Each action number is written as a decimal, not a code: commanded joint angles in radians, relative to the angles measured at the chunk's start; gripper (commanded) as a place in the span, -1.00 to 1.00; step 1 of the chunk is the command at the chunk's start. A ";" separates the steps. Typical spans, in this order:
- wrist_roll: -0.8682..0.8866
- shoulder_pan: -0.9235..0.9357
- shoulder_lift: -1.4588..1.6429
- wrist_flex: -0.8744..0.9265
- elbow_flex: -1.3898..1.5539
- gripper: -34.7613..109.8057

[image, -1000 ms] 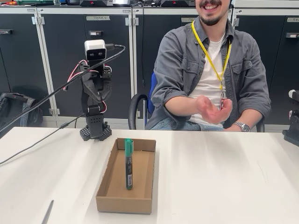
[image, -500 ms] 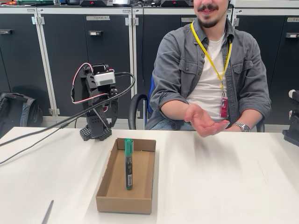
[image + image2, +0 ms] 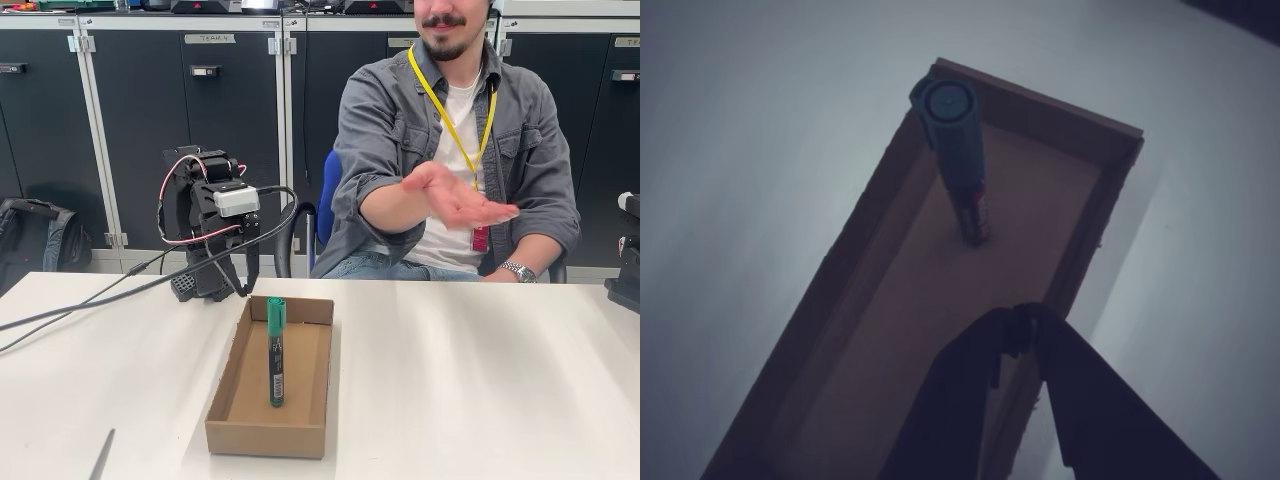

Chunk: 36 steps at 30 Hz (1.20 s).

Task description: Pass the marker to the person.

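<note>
The marker [image 3: 275,350], black with a green cap, stands upright in an open cardboard box [image 3: 232,420] in the middle of the table. In the wrist view the marker [image 3: 955,150] points its cap end toward the camera, standing on the box [image 3: 1040,105] floor. My gripper [image 3: 249,285] hangs fingers-down just behind the box's far left corner, above the table and apart from the marker. Seen from the wrist, the gripper [image 3: 1020,318] has its dark fingers together with nothing held. The person [image 3: 450,120] sits behind the table and holds an open hand [image 3: 455,195] out at chest height.
A black cable [image 3: 90,305] runs from the arm across the left of the table. A thin grey strip [image 3: 101,455] lies at the front left edge. A dark device [image 3: 628,265] stands at the right edge. Dark cabinets [image 3: 130,120] and a bag [image 3: 35,235] stand behind.
The arm has folded down from upright, bringing the gripper toward the box's far end. The person's hand has risen from near the table to chest height.
</note>
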 commanded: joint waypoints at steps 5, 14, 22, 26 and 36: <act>-0.074 -0.034 0.094 -0.207 0.120 -0.56; -0.189 -0.032 0.224 -0.449 0.310 -0.55; -0.230 -0.037 0.390 -0.600 0.522 -0.54; -0.299 0.011 0.423 -0.649 0.611 -0.54; -0.370 0.080 0.339 -0.796 0.604 -0.54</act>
